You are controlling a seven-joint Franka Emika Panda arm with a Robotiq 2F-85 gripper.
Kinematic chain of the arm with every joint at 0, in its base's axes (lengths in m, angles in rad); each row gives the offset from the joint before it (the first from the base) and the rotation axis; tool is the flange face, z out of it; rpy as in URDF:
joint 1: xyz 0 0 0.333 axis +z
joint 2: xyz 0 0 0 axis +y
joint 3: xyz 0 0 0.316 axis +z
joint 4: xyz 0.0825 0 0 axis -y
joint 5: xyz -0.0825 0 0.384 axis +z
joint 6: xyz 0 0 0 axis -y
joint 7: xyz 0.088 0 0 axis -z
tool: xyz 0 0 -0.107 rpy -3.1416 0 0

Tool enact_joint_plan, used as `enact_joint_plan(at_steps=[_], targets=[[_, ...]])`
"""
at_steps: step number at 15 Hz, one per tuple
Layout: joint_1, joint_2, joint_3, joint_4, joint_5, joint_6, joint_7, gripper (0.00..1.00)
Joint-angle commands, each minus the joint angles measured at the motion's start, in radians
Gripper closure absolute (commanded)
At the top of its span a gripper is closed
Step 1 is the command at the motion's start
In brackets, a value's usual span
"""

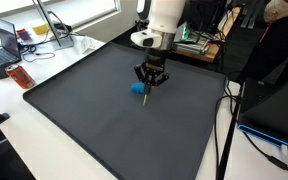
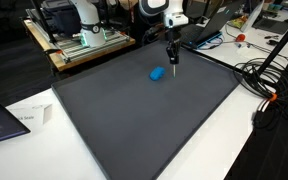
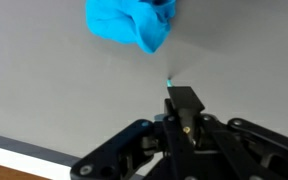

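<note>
Jaws clamped shut on thin pale stick (image 3: 185, 98), teal tip down; blue cloth (image 3: 132, 25) just ahead of jaws, not touching, on table (image 3: 54, 90).

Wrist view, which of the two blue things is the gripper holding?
The thin teal-tipped stick, pinched in the shut gripper; the crumpled blue cloth lies loose on the mat.
</note>
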Motion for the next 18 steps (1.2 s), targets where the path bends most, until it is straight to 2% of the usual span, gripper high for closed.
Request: enact_joint_plan(at_steps=[1,2,3,7,11,14,18], targets=[[-0.099,-0.021,0.094,-0.008,0.162,-0.026,-0.156,0.97],[-0.124,-0.021,0.118,-0.006,0.202,-0.032,-0.193,0.97],[-0.058,-0.032,0.054,-0.012,0.326,-0.016,-0.289,0.97],[-0.052,-0.043,0.053,0.004,0.598,-0.042,-0.519,0.97],[-0.078,-0.066,0.076,-0.008,0.762,-0.052,-0.707,0.97],[-0.125,-0.088,0.121,-0.031,0.891,-0.047,-0.85,0.97],[-0.166,-0.127,0.146,-0.06,1.015,-0.077,-0.987,0.97]])
